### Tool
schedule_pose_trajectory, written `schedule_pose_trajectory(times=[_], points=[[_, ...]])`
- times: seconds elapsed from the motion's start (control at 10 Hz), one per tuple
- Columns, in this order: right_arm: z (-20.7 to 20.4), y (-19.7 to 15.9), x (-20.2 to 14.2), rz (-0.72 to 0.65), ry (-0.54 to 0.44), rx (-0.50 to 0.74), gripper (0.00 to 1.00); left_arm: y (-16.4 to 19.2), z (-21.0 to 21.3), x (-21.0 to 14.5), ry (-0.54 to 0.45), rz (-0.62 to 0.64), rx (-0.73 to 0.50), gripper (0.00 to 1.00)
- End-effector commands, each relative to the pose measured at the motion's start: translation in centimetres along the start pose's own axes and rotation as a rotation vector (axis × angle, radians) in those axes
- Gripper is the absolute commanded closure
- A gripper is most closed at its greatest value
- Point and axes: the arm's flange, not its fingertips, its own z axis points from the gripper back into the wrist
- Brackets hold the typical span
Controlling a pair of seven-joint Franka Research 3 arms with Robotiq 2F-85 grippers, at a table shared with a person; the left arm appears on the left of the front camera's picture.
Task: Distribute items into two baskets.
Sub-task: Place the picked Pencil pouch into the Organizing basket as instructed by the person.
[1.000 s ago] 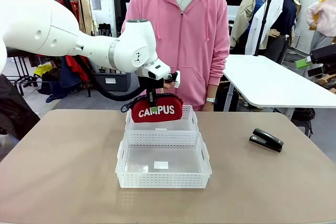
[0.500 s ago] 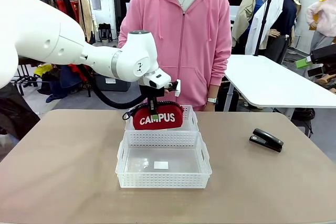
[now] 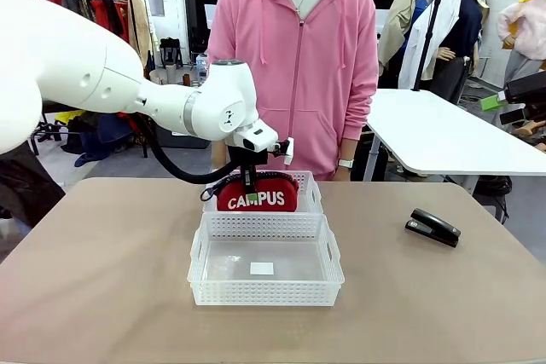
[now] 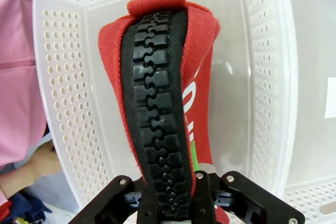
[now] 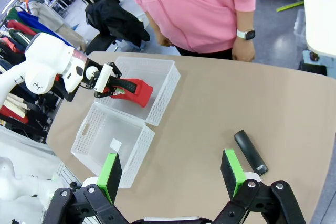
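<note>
From the front, the left end effector (image 3: pixel 250 185) is pinched on the top of the red pouch (image 3: pixel 275 197). The pouch hangs partly inside the far basket (image 3: pixel 310 197), its lower edge behind the wall. The near basket (image 3: pixel 264 294) holds no item, and the stapler (image 3: pixel 432 227) lies untouched on the bench (image 3: pixel 102 279), well to the right. So the first item looks nearly placed but not released, and the stapler is still to do. The left wrist view looks down the pouch's zip, with the fingers clamped at its near end and the basket floor beneath. In the right wrist view, the right end effector (image 5: pixel 170 169) hovers spread above the bench, near the stapler. Compared with a second earlier, the pouch has sunk from above the rim into the basket.
</note>
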Motion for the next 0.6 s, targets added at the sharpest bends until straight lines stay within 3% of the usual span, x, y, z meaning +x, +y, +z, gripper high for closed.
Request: schedule_pose_trajectory(times=[0.0,0.3,0.5], points=[[0.03,0.0,0.15,0.003,-0.012,0.016,0.0,0.72,-0.12,0.1,-0.001,-0.02,-0.008,1.0],[0.03,0.0,0.15,0.003,-0.012,0.016,0.0,1.07,-0.56,0.32,-0.006,-0.012,-0.018,0.78],[0.03,0.0,0.15,0.003,-0.012,0.016,0.0,1.26,-0.59,0.37,-0.004,-0.013,-0.013,0.38]])
